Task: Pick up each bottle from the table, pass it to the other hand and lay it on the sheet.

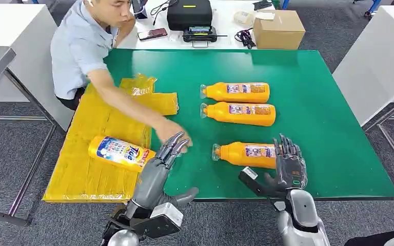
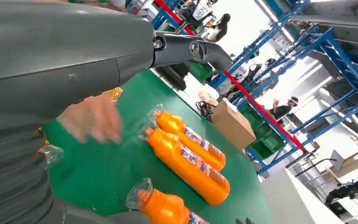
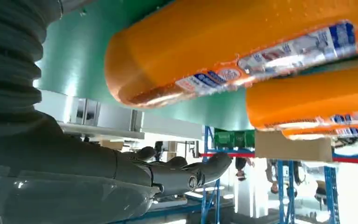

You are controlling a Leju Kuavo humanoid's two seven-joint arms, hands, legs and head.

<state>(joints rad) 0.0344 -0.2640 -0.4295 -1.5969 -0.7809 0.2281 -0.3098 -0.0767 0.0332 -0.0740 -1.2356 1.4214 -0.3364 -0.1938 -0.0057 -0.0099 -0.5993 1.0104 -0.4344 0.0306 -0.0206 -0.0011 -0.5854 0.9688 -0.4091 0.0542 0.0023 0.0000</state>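
Three orange bottles (image 1: 238,92) with clear caps and blue-and-white labels lie on a green table (image 1: 328,118). At left, a yellow bottle (image 1: 120,152) with a blue, white and red label rests on a yellow sheet (image 1: 90,177). A person's shirt (image 1: 77,48) is light blue. At the far edge are a brown cardboard box (image 1: 278,29) and a black case (image 1: 189,14).

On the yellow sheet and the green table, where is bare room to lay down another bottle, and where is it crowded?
The yellow sheet is bare beyond the bottle lying on its near part. The green table is free to the right of the three orange bottles. It is crowded between sheet and nearest bottle, where the person's hand and the left hand meet.
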